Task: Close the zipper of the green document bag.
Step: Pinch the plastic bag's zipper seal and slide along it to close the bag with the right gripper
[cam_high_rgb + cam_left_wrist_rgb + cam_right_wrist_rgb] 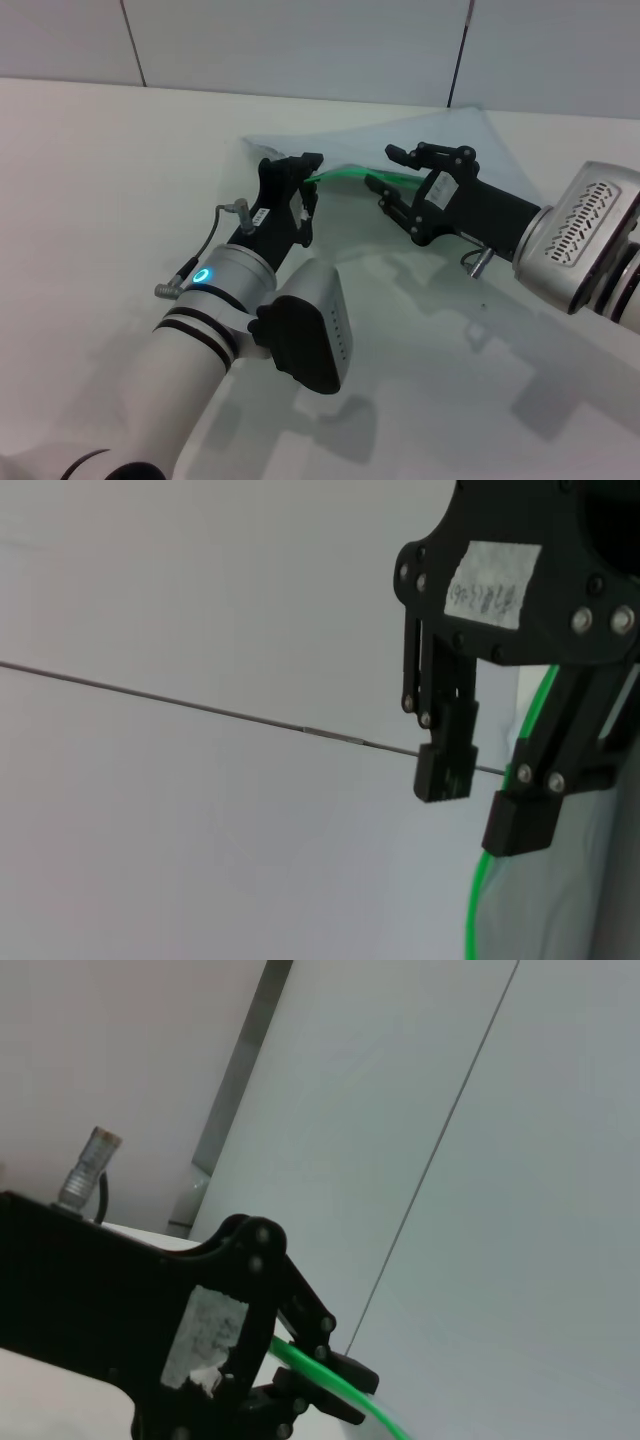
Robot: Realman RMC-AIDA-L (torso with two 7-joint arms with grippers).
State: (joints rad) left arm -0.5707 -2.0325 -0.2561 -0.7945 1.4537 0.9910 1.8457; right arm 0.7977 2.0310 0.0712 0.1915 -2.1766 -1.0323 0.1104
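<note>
Frame centre: left gripper (300, 178) clamps thin bright green zipper (340, 175) of translucent pale blue-white document bag (470, 145); right gripper (388, 178) open around zipper.

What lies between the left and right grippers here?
In the head view, a raised stretch of the zipper spans from the left gripper to the right gripper, with the green document bag behind.

Bag (470, 160) — translucent pale blue-white; zipper (345, 175) bright green; both grippers black — left (300, 185), right (395, 180); table (100, 200) white.
</note>
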